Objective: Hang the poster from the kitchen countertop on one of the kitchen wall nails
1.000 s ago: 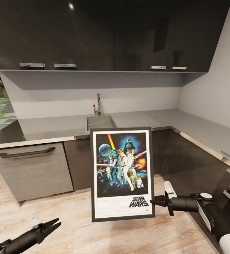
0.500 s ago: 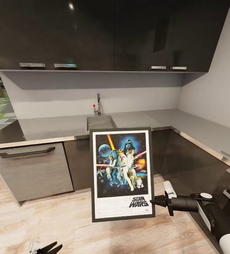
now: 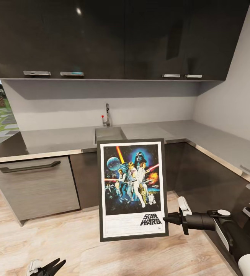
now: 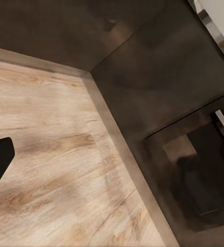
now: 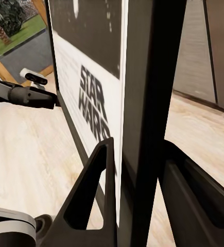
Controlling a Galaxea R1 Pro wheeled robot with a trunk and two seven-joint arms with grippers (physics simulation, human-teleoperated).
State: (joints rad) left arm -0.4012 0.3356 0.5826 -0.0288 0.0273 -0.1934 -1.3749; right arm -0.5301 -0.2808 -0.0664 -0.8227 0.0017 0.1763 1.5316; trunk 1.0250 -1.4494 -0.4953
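smooth grey l-shaped kitchen surface point(image 3: 63, 138) with inset sink spans the background. upright black-framed star wars poster point(image 3: 132, 189) hangs in the air in front of it, off the surface, long axis vertical. right pincer point(image 3: 168, 220) is clenched on the poster's lower right frame edge, reaching in from the right. left pincer point(image 3: 52, 266) sits low, well apart, prongs spread, grasping nothing.

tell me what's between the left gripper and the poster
Only bare wooden floor in the head view: the left gripper sits low, apart from the poster held by the right gripper.
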